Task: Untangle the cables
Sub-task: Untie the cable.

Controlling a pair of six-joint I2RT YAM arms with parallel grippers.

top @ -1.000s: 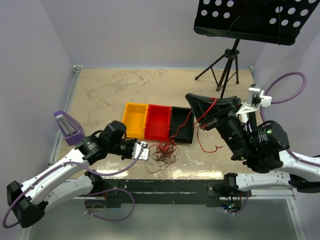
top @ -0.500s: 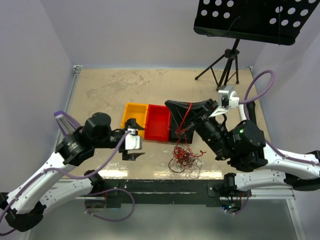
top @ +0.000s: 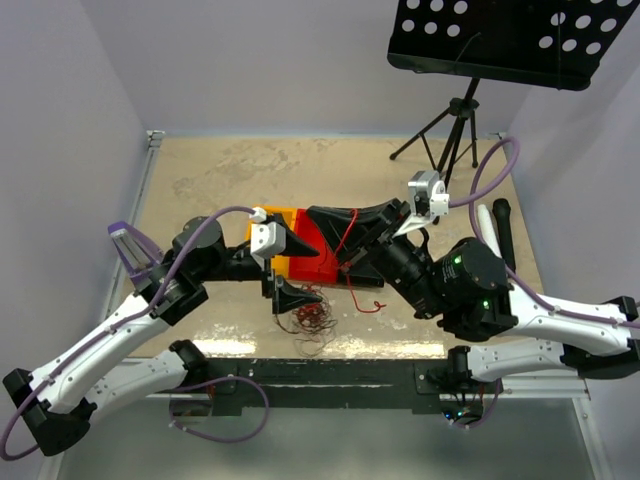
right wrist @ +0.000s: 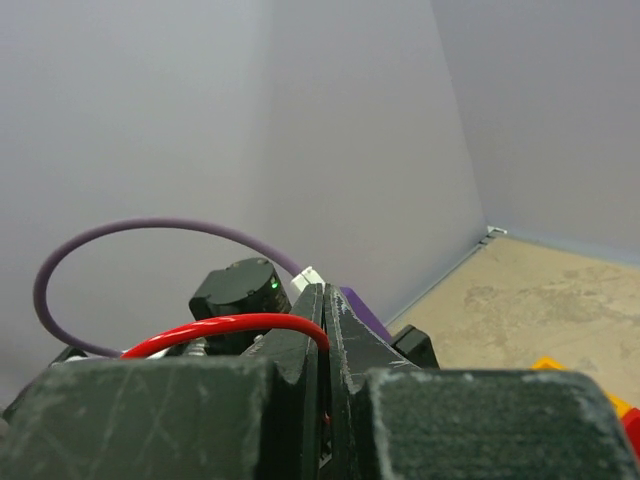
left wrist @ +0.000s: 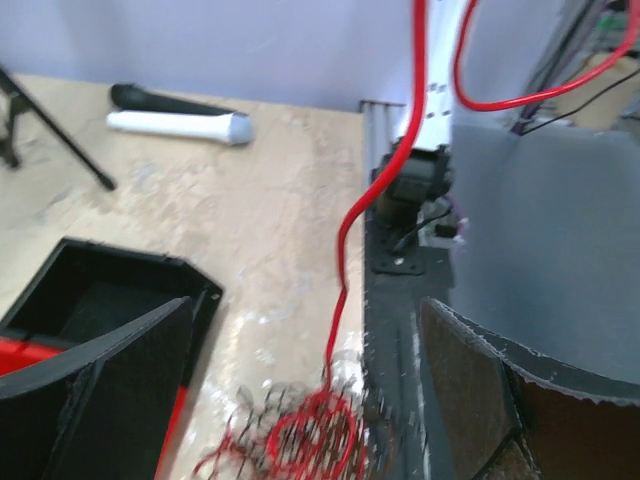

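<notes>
Because the left gripper (top: 312,272) stands spread wide and holds nothing, the cables (top: 310,320), a small red-and-dark snarl, hang unanchored over the near part of the table (top: 200,180), just beside that gripper's lower finger. The right gripper (top: 315,213) is pressed together on a red strand (left wrist: 345,250), pinched high above the bins. In the left wrist view that strand runs down into the snarl.

As I judge it, the risk is that a pull from the right drags the whole snarl along instead of freeing one wire (or tightens a knot inside it). A drag toward the near edge could carry it beyond the table. The wire looks thin and springy, so it could also slip out of the pinch. A left grasp closing on several strands at once would bring the same trouble.

Three bins sit in a row at mid-table. The yellow bin (top: 284,212) is mostly hidden behind the left gripper, and the red bin (top: 322,262) shows only bare floor where it is visible. The black bin (left wrist: 90,290) looks empty. As far as I can tell, no wire lies in any of them.
</notes>
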